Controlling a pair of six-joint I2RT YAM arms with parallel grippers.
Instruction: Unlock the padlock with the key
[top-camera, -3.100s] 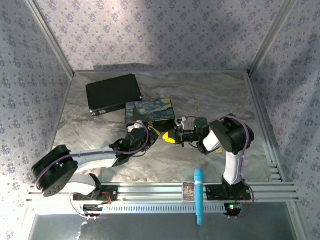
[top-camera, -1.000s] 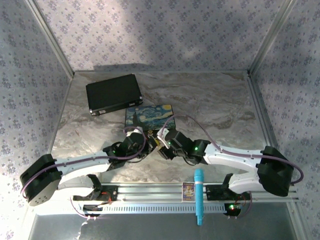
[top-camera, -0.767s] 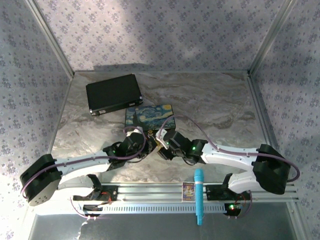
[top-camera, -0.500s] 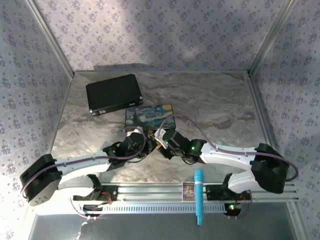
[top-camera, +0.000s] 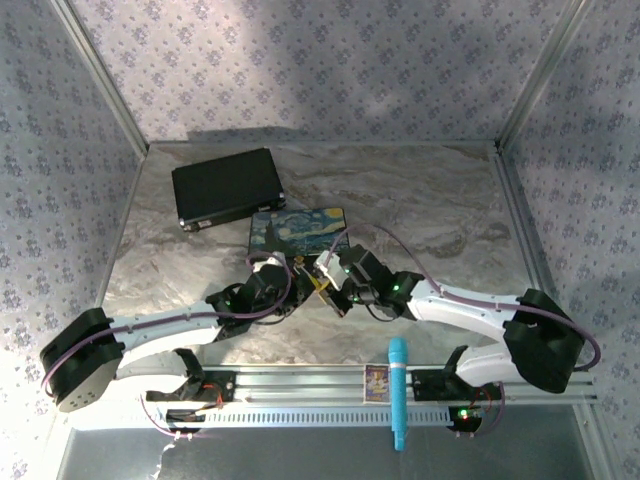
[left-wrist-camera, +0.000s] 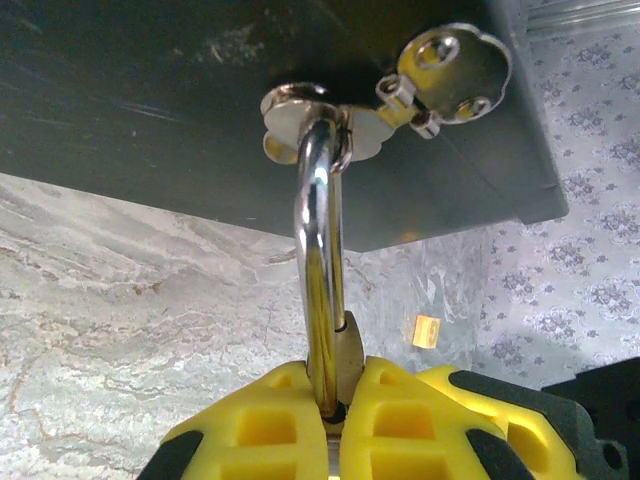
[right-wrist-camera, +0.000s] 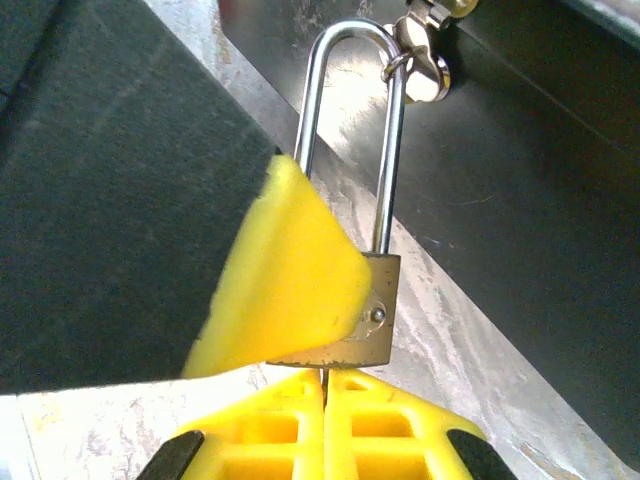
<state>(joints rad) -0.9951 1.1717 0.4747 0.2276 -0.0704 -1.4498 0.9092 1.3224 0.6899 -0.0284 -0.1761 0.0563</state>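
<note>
Left claw (left-wrist-camera: 335, 400) is clamping the padlock (left-wrist-camera: 318, 250), which is hanging from the box's hasp (left-wrist-camera: 300, 120). Right claw (right-wrist-camera: 325, 415) is pinching the key (right-wrist-camera: 323, 378) tight under its base. Twisting off-axis is risking a bent or slipping key.

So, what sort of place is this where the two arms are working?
Most likely a purpose-built robot test cell, not a home: walls covered in floral wallpaper set between metal frame posts, a marble-patterned tabletop, and an aluminium rail at the near edge holding the arm bases.
</note>
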